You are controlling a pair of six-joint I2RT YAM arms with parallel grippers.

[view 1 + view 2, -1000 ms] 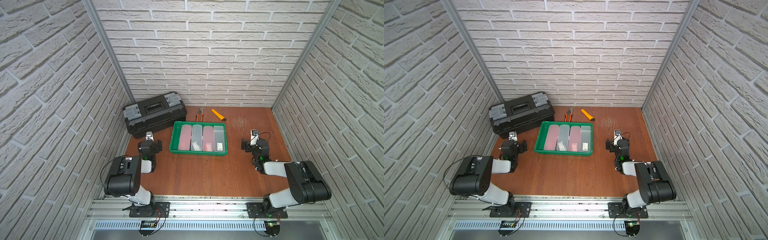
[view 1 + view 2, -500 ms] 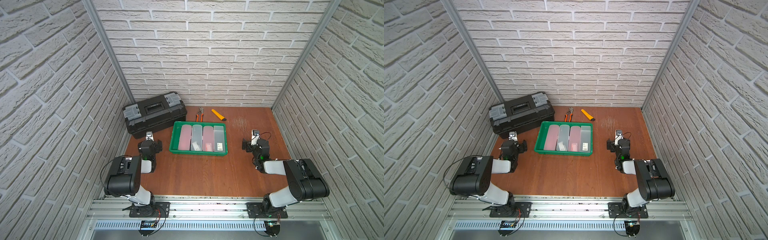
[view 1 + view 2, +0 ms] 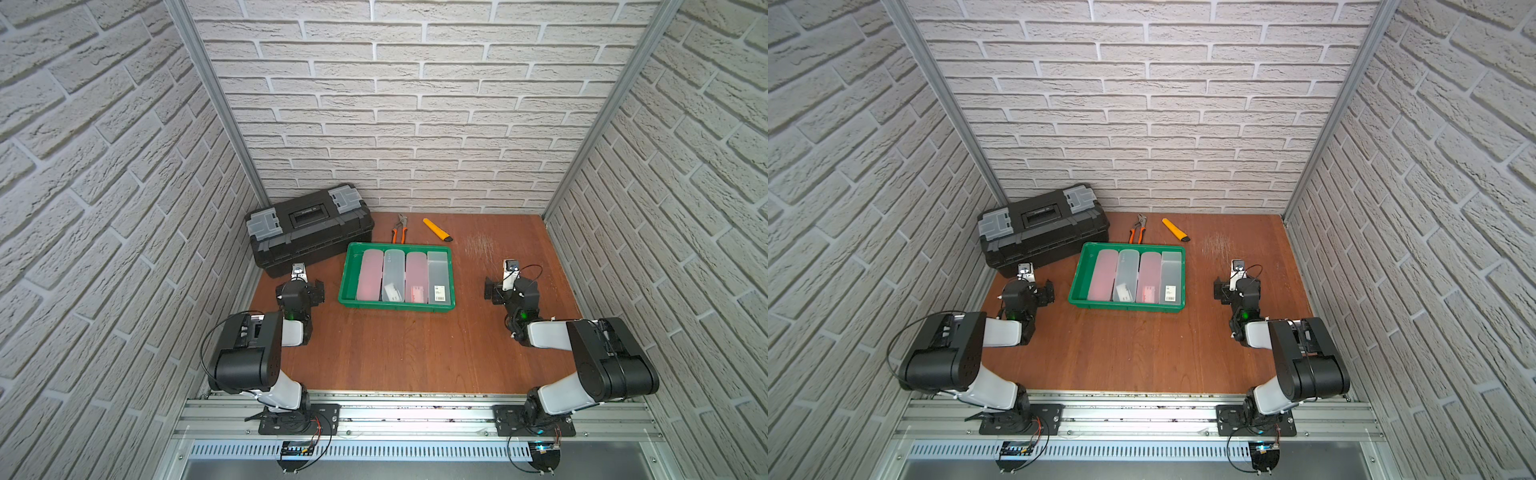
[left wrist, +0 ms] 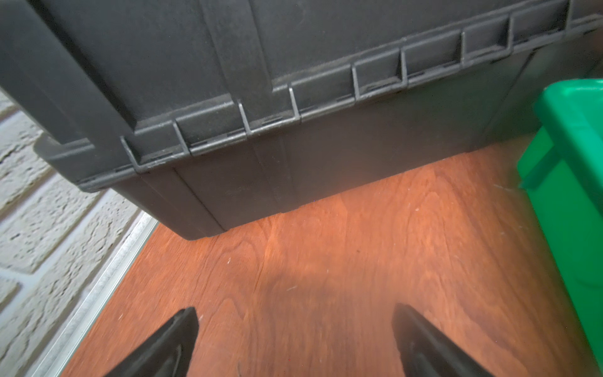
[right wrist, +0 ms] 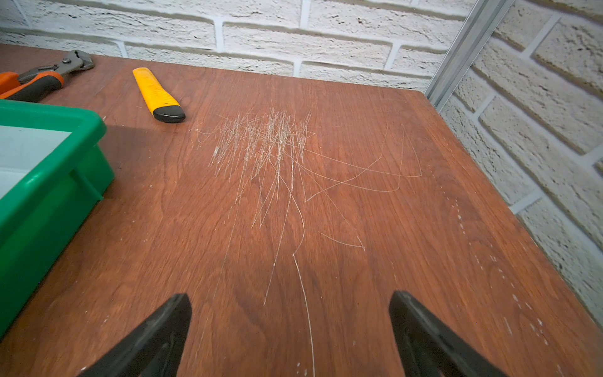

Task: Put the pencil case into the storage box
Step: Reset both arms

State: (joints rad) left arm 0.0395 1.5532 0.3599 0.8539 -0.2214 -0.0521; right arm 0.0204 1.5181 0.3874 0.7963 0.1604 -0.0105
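Both arms sit low by the table (image 3: 395, 353), and nothing is in hand. The left gripper (image 4: 295, 311) has its jaws spread wide over bare wood and is empty. The black toolbox (image 4: 261, 81) is straight ahead of it, and the green storage box (image 4: 574, 182) is just off to its right. The right gripper (image 5: 289, 297) is released too, jaws apart and gripping nothing. A patch of scratches (image 5: 267, 143) lies ahead of it, with the yellow utility knife (image 5: 156, 94) and the orange-handled pliers (image 5: 36, 81) farther ahead to its left. The storage box lies between the two grippers, apart from both. Four cases lie side by side inside it. From the left gripper's side across, they are a pink pencil case (image 3: 370, 274), a clear pencil case (image 3: 393, 272), a second pink pencil case (image 3: 417, 272) and a frosted pencil case (image 3: 439, 270) nearest the right gripper.
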